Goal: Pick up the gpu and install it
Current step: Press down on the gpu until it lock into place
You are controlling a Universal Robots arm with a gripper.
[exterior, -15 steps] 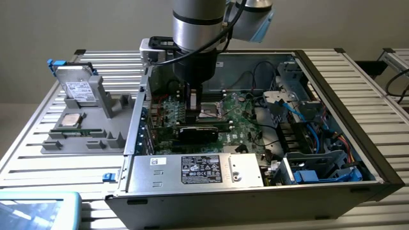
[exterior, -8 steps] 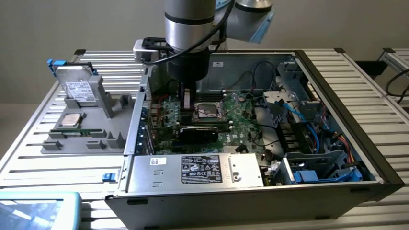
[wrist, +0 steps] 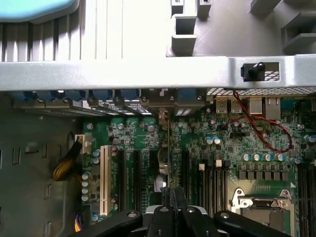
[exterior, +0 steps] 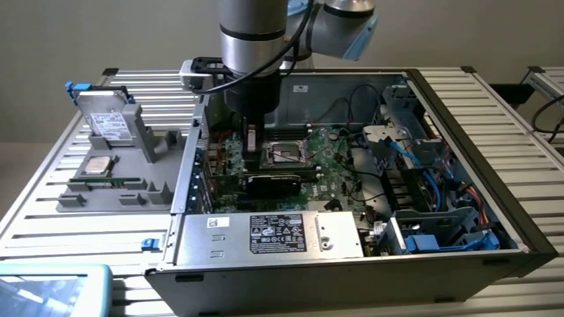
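My gripper point(exterior: 253, 153) reaches down into the open computer case point(exterior: 458, 105), over the green motherboard point(exterior: 331, 165). It is shut on the gpu point(exterior: 275, 181), a black flat card standing on edge just above the board's slots. In the wrist view the gpu point(wrist: 169, 148) appears edge-on as a thin line running from my gripper point(wrist: 170, 196) toward the case's rear wall point(wrist: 123, 74). The card lies along the expansion slots point(wrist: 133, 177), between the white slot point(wrist: 104, 180) and the memory slots. I cannot tell whether its lower edge touches a slot.
A grey fixture tray point(exterior: 119, 195) left of the case holds a silver drive box point(exterior: 110, 122) and a square processor chip point(exterior: 97, 165). Inside the case are the CPU socket point(exterior: 286, 153), the power supply point(exterior: 273, 234), cables and blue drive bays point(exterior: 432, 198). A teal object point(exterior: 53, 287) lies at the front corner.
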